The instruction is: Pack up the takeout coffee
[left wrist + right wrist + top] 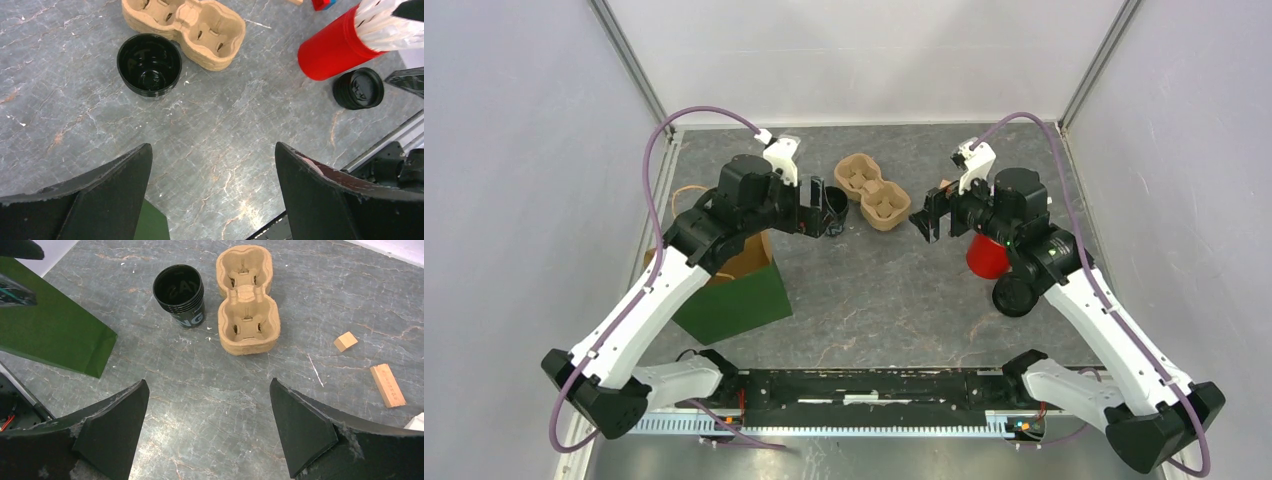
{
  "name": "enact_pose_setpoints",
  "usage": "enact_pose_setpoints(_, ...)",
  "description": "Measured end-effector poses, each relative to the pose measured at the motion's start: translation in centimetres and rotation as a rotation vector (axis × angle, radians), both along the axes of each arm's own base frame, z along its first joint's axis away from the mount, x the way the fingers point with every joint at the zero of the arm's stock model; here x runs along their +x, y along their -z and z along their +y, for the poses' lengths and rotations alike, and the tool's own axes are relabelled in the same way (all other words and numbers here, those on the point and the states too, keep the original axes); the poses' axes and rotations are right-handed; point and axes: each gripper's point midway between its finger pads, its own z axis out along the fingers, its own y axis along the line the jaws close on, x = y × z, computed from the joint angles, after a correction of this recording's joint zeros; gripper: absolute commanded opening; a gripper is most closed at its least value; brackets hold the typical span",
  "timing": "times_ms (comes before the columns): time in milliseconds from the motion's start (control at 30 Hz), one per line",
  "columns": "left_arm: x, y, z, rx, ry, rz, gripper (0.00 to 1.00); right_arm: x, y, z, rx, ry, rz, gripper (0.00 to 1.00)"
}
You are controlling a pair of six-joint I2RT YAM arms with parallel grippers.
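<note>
The takeout coffee point(1014, 296), a small black cup with a round black lid, stands at the right just in front of the red cup, partly under my right arm. In the left wrist view it point(358, 88) is far right. My left gripper point(820, 214) is open and empty beside a stack of open black cups point(838, 203), which lies ahead of it in the left wrist view point(149, 64). My right gripper point(930, 216) is open and empty, just right of the pulp tray and well away from the coffee. Both pairs of fingers are held above bare table point(212, 190) point(207, 425).
A brown pulp cup-carrier tray point(872, 190) lies at the back centre between the grippers. A green paper bag point(734, 292) stands open at the left under my left arm. A red cup of white sticks point(987, 256) stands at the right. Two wooden blocks point(345, 341) point(387, 385) lie right of the tray.
</note>
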Motion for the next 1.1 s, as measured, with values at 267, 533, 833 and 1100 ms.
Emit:
enact_pose_setpoints(267,1.7,2.0,-0.9,0.085,0.028,0.036,0.87,-0.9,-1.0,-0.8,0.014,0.017,-0.042,0.98)
enact_pose_setpoints(533,6.0,5.8,-3.8,0.209,0.099,0.110,0.56,-3.0,-3.0,-2.0,0.040,0.011,-0.136,0.98)
enact_pose_setpoints(833,9.9,14.1,-6.4,0.375,0.219,0.230,0.39,-5.1,-3.8,-2.2,0.036,-0.057,-0.209,0.98)
enact_pose_setpoints(1100,10.7,15.3,-6.5,0.418,0.253,0.232,0.36,-5.7,-3.0,-2.3,0.023,-0.077,-0.213,0.98)
